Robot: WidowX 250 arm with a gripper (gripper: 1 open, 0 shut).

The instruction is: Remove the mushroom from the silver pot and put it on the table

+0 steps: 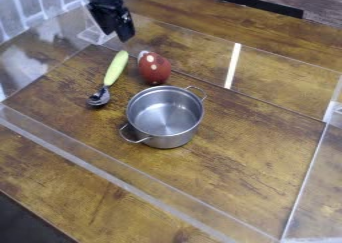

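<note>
- One clear acrylic wall crosses the near foreground, and the table in front of it runs off the bottom edge of the view.
- One silver pot stands near the middle of the table, upright and lidless; its inside shows only bare steel, and its two loop handles are small but plain to see.
- Wide bare planks lie to the right of the pot and on its near side, as far as the acrylic walls; a pale strip of tape lies on the wood to the right.
- One spoon, with a yellow-green handle and a dark bowl, lies just left of the pot, apart from it.
- One mushroom, reddish and rounded, sits on the table just beyond the pot, beside the spoon's handle; whether it touches the handle cannot be told.
- One gripper hangs at the far left, beyond the spoon, its arm cut off by the top edge; it is dark and blurred, so how wide its jaws stand cannot be told, and nothing shows in them.
</note>
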